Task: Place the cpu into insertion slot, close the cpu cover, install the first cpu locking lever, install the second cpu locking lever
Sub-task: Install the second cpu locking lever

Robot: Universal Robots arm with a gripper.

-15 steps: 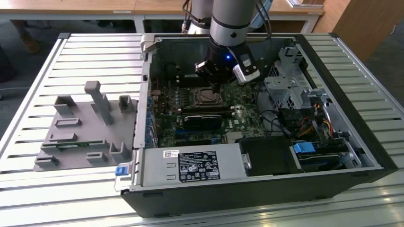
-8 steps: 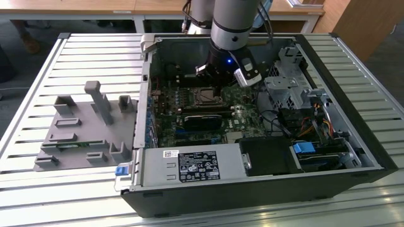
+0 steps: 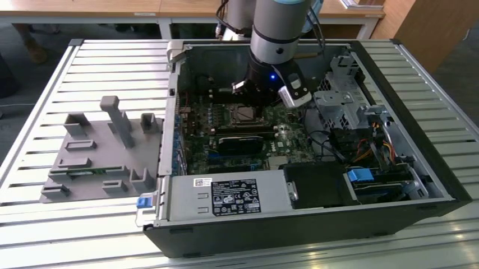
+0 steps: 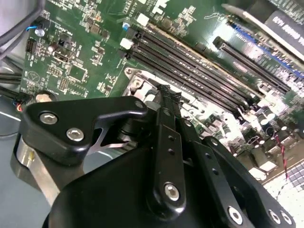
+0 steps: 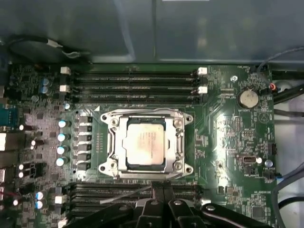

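Observation:
The cpu (image 5: 145, 145) lies flat in the insertion slot (image 5: 107, 119) on the green motherboard, silver top up. The cpu cover (image 5: 178, 137) lies down around it as a silver frame. In the first wrist view my gripper (image 5: 159, 189) sits just off one side of the socket, over the memory slots, fingertips pressed together. A thin silver lever rod (image 5: 130, 193) runs along that side up to the fingertips; whether they pinch it is unclear. In the second wrist view the gripper (image 4: 166, 92) is shut at the socket's rim (image 4: 135, 76). In the exterior view the gripper (image 3: 254, 100) hangs over the socket (image 3: 244, 114).
Long black memory slots (image 5: 133, 80) flank the socket on two sides. A coin battery (image 5: 248, 99) and cables (image 5: 285, 95) lie beside it. The open case holds a power supply (image 3: 224, 196) and a drive cage (image 3: 344, 106). A grey fixture (image 3: 105, 151) stands at the exterior view's left.

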